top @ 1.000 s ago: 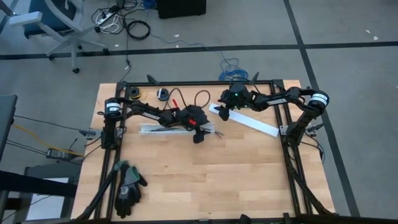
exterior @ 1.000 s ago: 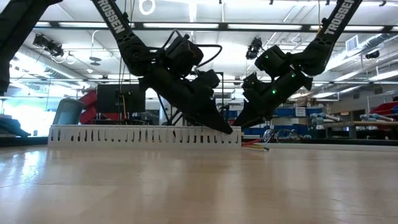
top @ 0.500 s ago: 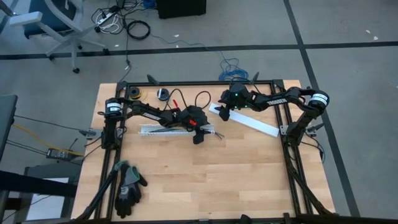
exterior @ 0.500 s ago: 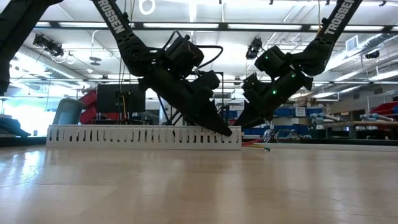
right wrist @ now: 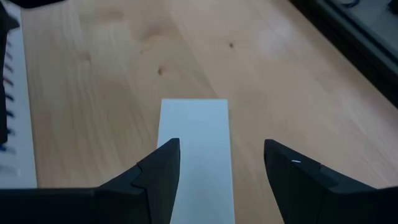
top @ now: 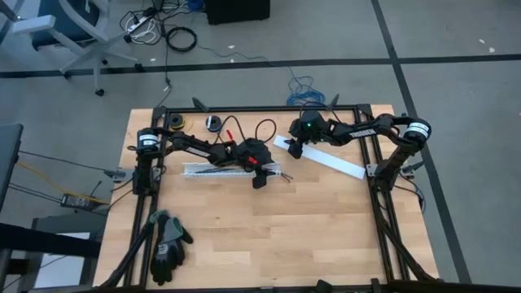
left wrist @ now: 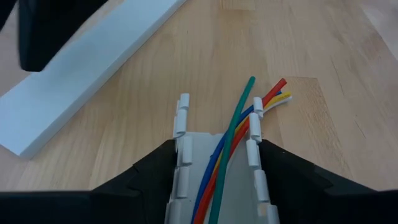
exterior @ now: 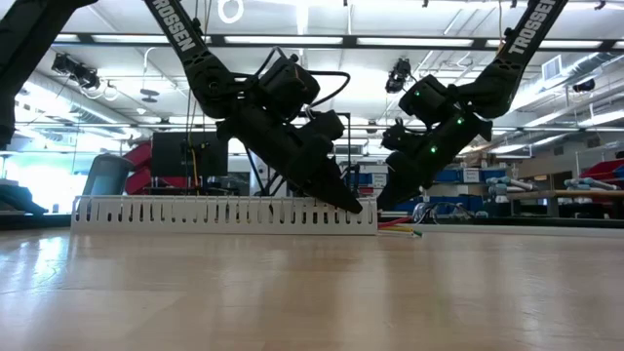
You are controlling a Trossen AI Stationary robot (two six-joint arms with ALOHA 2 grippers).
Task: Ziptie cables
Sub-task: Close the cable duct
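A white slotted cable duct (top: pixel 220 170) lies flat on the table left of centre. The cables (left wrist: pixel 249 106), green, blue, yellow and red, run inside it and stick out of its right end (top: pixel 285 176). My left gripper (left wrist: pixel 216 144) sits at that end, shut on the duct. Farther right, a plain white strip (top: pixel 326 159) lies slanted on the table. My right gripper (right wrist: pixel 222 144) stands open above the strip's left end (right wrist: pixel 196 124), one finger on either side of it. Whether a finger touches the strip I cannot tell. My left gripper has the duct's two slotted side walls (left wrist: pixel 180 134) between its fingers, near the end where the cables come out. The fingers slant down from the table's left and lie along the duct. The duct rests on the table with the cables loose inside.
A pair of dark gloves (top: pixel 167 244) lies at the near left corner. Small rolls (top: pixel 173 122) and a red-handled tool (top: pixel 230 133) sit by the far edge. Black frame rails (top: pixel 383 203) run along the table's sides. Bare wood shows at the near middle and right.
My right gripper has tipped and rolled a little over the white strip's end, staying in place. My left gripper has closed on the duct's end.
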